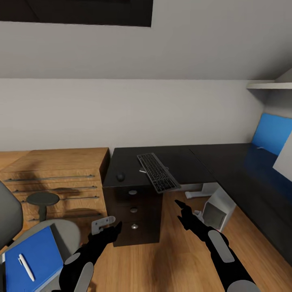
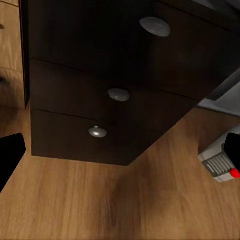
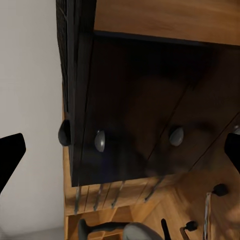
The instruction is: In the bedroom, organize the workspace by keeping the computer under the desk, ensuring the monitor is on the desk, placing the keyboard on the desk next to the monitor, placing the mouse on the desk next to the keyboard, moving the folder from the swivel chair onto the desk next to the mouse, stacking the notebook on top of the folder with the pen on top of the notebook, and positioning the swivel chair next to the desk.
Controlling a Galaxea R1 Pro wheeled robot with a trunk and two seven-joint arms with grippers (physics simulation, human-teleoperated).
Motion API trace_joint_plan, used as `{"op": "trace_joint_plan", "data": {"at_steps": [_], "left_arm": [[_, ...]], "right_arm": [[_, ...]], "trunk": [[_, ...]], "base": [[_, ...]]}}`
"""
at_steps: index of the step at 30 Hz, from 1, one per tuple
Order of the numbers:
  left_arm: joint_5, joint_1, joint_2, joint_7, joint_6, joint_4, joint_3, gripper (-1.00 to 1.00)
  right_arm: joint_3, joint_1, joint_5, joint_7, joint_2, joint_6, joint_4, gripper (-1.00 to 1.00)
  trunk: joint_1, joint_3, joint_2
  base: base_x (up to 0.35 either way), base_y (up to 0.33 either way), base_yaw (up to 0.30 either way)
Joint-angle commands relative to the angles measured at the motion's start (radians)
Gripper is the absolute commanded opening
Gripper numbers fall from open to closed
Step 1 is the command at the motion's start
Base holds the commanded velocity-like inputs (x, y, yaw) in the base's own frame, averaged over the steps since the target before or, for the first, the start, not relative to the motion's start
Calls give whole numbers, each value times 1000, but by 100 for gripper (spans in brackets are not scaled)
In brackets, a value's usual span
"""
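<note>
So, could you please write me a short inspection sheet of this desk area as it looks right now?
Surface: desk, glossy black.
Job's things: keyboard overhangs the desk's front edge; mouse beside it; computer tipped on the floor under the desk; pen on the folder on the swivel chair.
Clutter: nothing seen.
Grippers: left gripper and right gripper open, empty, facing the drawer unit.
Cables: nothing seen.
Surroundings: wooden cabinet, white wall.

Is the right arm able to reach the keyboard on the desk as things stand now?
Probably yes. The right claw is open and empty, below the keyboard, whose near end overhangs the desk edge; nothing stands between them.
</note>
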Motion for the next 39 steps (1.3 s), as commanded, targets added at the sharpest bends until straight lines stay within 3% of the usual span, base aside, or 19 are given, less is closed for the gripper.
{"op": "trace_joint_plan", "data": {"at_steps": [1, 13, 39], "left_arm": [[11, -1, 0, 9, 3, -1, -1, 100], [10, -1, 3, 8, 4, -1, -46, 100], [10, -1, 5, 8, 5, 0, -48, 100]], "right_arm": [[-5, -1, -2, 2, 1, 8, 0, 100], [-3, -1, -4, 76, -7, 10, 1, 100], [-2, -1, -3, 91, -8, 10, 1, 100]], "trunk": [[0, -1, -1], [0, -1, -1], [0, -1, -1]], "base": [[0, 0, 0], [0, 0, 0], [94, -16, 0]]}}
